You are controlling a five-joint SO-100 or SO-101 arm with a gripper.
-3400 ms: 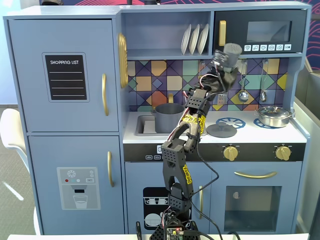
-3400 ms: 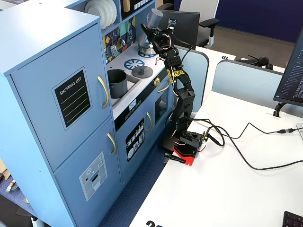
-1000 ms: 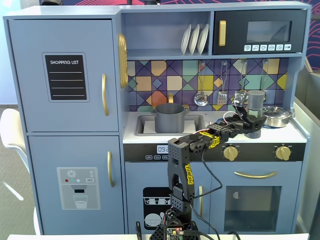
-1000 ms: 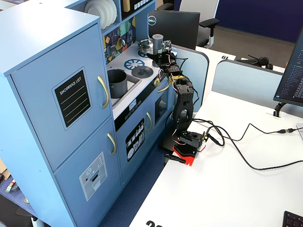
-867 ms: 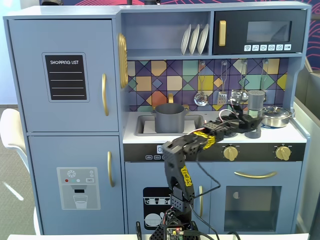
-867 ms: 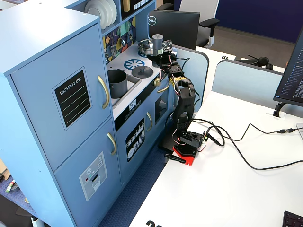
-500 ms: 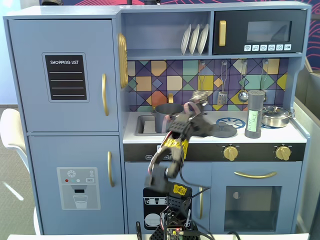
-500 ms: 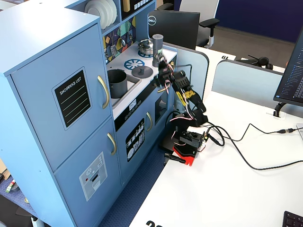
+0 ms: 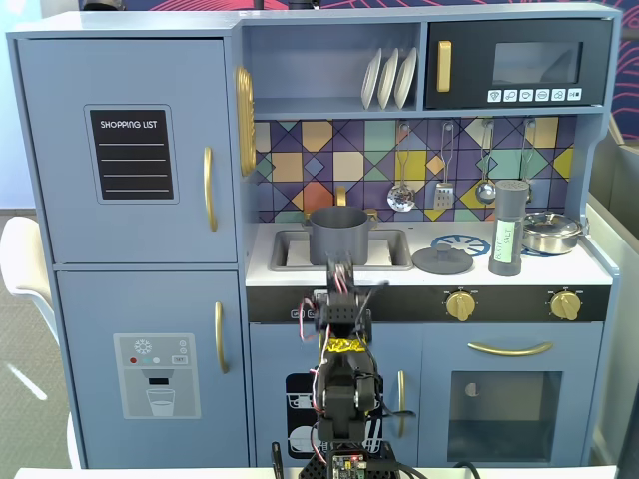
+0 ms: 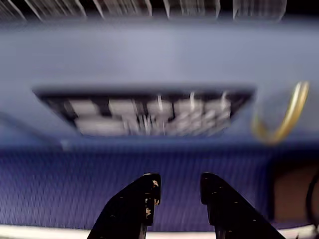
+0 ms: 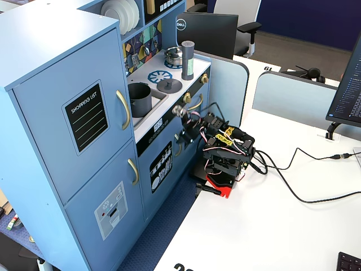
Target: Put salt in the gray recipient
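Take the toy kitchen's sink (image 9: 290,251) as your landmark. The gray pot (image 9: 339,235) sits in that sink, its rim standing above the counter; in the other fixed view you see it (image 11: 139,96) there too. The salt shaker (image 9: 508,229) stands upright on the counter well to the right of the sink in a fixed view, just beside the shiny steel pan (image 9: 550,233), with the flat gray lid (image 9: 442,259) lying between shaker and sink. In the angled fixed view the shaker (image 11: 187,60) stands beyond the sink, near the counter's front edge.

Your gripper (image 10: 179,185) is folded low in front of the cabinet, below the sink's level and well apart from both pot and shaker. In the wrist view its two dark fingers (image 10: 144,191) stand a little apart with nothing between them, facing a blurred blue cabinet front. In the angled fixed view the arm (image 11: 225,152) sits on the white table (image 11: 271,226) beside the kitchen.
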